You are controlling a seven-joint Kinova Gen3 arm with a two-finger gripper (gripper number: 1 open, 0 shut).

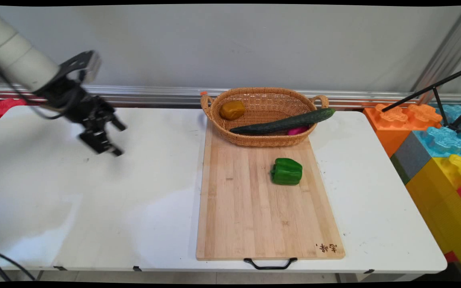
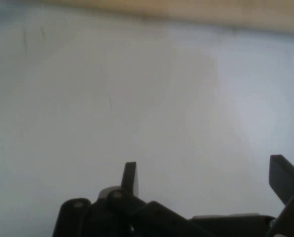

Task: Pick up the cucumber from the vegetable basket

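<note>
a dark, unreadable mark is burnt into the near right corner of the one long bamboo cutting board (image 1: 254,208), which carries one green bell pepper (image 1: 287,171). one oval wicker basket (image 1: 261,116) holds a dark green cucumber (image 1: 283,122), a brown lump (image 1: 232,109) and something pink (image 1: 297,130). the black two-finger gripper (image 1: 119,140) hangs over the bare white table (image 1: 94,200) with jaws spread, empty, well apart from the board. grey wall behind.

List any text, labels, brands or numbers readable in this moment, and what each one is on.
Dark mark burned into the near right corner of the cutting board: looks like a few characters, too small to read.
No other words, labels, brands or numbers show in either view.
</note>
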